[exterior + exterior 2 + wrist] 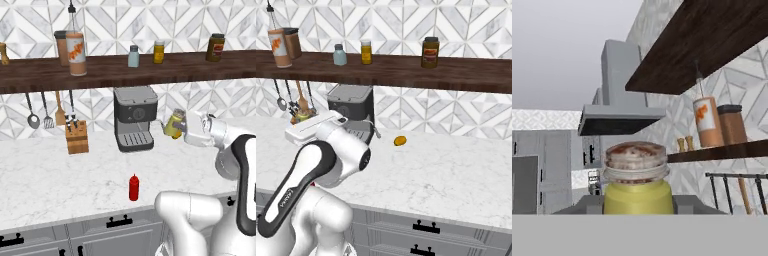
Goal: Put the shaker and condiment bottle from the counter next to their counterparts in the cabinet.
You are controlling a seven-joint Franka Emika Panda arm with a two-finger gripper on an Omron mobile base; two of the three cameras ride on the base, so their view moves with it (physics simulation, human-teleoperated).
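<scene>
My gripper (178,125) is shut on the pale yellow-olive shaker (173,124), holding it tilted in the air to the right of the coffee machine, below the dark wooden cabinet shelf (195,66). Seen from the hand, the shaker (637,186) fills the lower middle with its cap up. The red condiment bottle (133,187) stands upright near the front of the marble counter (45,180). On the shelf stand the counterparts: a pale blue-grey shaker (133,56) (339,55) and a tall orange-labelled bottle (76,53) (279,47) (706,122).
A grey coffee machine (135,117) and a knife block (77,137) stand at the back of the counter, under hanging utensils (45,112). A yellow jar (158,52) and a dark jar (215,47) share the shelf. A small orange thing (400,141) lies on the counter.
</scene>
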